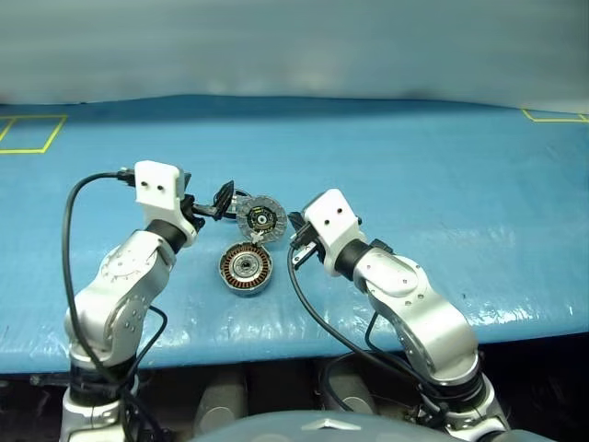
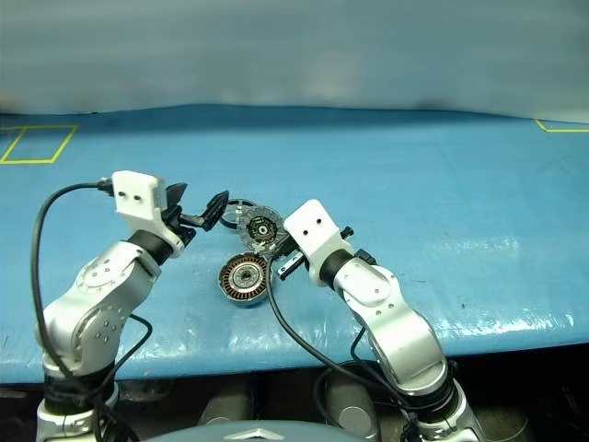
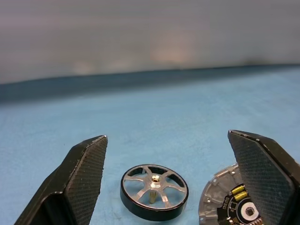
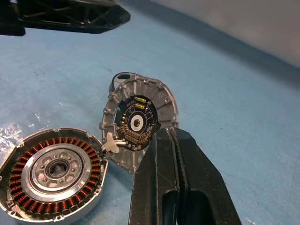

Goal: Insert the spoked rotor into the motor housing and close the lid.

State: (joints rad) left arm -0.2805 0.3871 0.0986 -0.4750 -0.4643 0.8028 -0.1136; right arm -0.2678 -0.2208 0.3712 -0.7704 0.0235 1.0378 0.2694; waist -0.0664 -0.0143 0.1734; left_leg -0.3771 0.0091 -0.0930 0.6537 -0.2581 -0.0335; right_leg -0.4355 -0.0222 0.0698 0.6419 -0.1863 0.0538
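The motor housing (image 1: pixel 246 269) sits flat on the blue table (image 1: pixel 442 184), copper windings up, centre hole bare, so judging by that the rotor is not in yet. Up at one o'clock from it, the lid (image 1: pixel 261 218) stands tilted on edge with its segmented ring and black centre facing the head camera. The right gripper (image 4: pixel 174 140) has its two black fingers pressed together in the air near the lid; in the right wrist view the lid's circuit-board face with yellow components looks toward that gripper, and its lower edge sits just beside the housing rim. That is not a hold: lid tilted beside the cup by itself, so the opening is free.

Now the spoked rotor (image 3: pixel 154 192). It lies flat on the table beyond the lid, roughly twelve o'clock from the housing, dark rim outside, pale spokes and a small brass hub pointing up. From the head views it is little more than a dark ring peeking out at the lid's eleven o'clock.

The left gripper (image 1: pixel 217 204) hovers level, fingers (image 3: pixel 82 180) spread wide, nothing between them. The left wrist view lines the rotor up right in the gap, with the lid's edge at the side. My read: this is the approach for the pick, jaws pre-spread to straddle that rim.
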